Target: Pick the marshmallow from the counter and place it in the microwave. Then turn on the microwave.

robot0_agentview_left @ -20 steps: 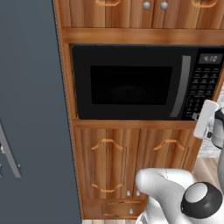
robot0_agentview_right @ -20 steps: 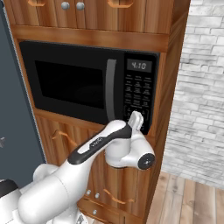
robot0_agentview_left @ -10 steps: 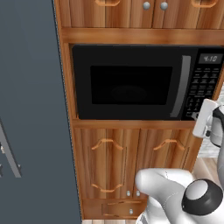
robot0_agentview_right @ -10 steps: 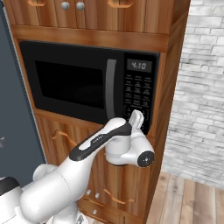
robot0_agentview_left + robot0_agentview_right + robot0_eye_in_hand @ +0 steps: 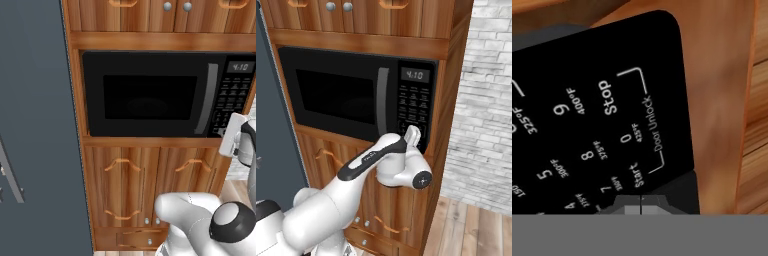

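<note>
The black microwave (image 5: 145, 95) sits built into wooden cabinets, its door with the grey handle (image 5: 383, 102) closed. The dark window does not show the marshmallow, and the counter is out of view. My gripper (image 5: 413, 134) is shut, holds nothing, and its tips point at the bottom of the keypad (image 5: 414, 102). In the hand view the joined fingertips (image 5: 641, 205) sit right below the Start button (image 5: 638, 176), with Stop (image 5: 610, 97) higher up. In the left base view the hand (image 5: 233, 134) stands at the keypad's (image 5: 232, 95) lower edge.
Wooden cabinet doors (image 5: 150, 190) lie below the microwave and more (image 5: 356, 7) above it. A tall dark grey panel (image 5: 35, 125) stands to the left. A white brick wall (image 5: 486, 100) and wooden floor (image 5: 476, 225) are to the right.
The hand has edged slightly closer to the keypad's bottom row. Nothing else has moved.
</note>
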Controlling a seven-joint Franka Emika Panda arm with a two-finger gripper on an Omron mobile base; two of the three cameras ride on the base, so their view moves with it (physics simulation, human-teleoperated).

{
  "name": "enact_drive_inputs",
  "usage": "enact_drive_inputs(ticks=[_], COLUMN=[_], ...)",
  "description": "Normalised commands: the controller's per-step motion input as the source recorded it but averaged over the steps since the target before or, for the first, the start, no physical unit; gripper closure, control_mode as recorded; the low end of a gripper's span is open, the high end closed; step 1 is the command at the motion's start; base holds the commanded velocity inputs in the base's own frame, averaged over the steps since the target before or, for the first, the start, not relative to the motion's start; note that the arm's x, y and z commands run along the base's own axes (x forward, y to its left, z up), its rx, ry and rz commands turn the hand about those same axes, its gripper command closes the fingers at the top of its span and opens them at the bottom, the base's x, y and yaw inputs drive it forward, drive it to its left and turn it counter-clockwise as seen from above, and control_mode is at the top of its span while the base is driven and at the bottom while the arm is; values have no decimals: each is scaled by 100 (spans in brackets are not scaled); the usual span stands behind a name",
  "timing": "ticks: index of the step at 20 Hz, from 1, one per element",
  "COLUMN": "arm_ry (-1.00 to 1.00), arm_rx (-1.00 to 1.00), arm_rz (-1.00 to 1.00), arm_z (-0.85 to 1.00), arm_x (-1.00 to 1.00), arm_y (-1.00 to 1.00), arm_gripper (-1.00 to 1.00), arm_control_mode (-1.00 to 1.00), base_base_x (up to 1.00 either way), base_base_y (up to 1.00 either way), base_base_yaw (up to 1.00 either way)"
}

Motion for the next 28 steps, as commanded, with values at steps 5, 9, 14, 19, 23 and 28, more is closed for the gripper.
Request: enact_drive_inputs(ticks=[5, 9, 14, 19, 23, 28], arm_ry=[0, 0, 1, 1, 1, 1], arm_rx=[0, 0, 0, 0, 0, 0], arm_rz=[-1, -1, -1, -1, -1, -1], arm_z=[-7, -7, -4, -2, -4, -5], arm_x=[5, 7, 8, 8, 8, 9], arm_y=[0, 0, -1, -3, -4, -2], arm_gripper=[100, 100, 100, 100, 100, 100], arm_control_mode=[-100, -100, -100, -100, -100, -100], base_base_x=[0, 0, 0, 0, 0, 0], base_base_y=[0, 0, 0, 0, 0, 0], base_base_yaw=[0, 0, 0, 0, 0, 0])
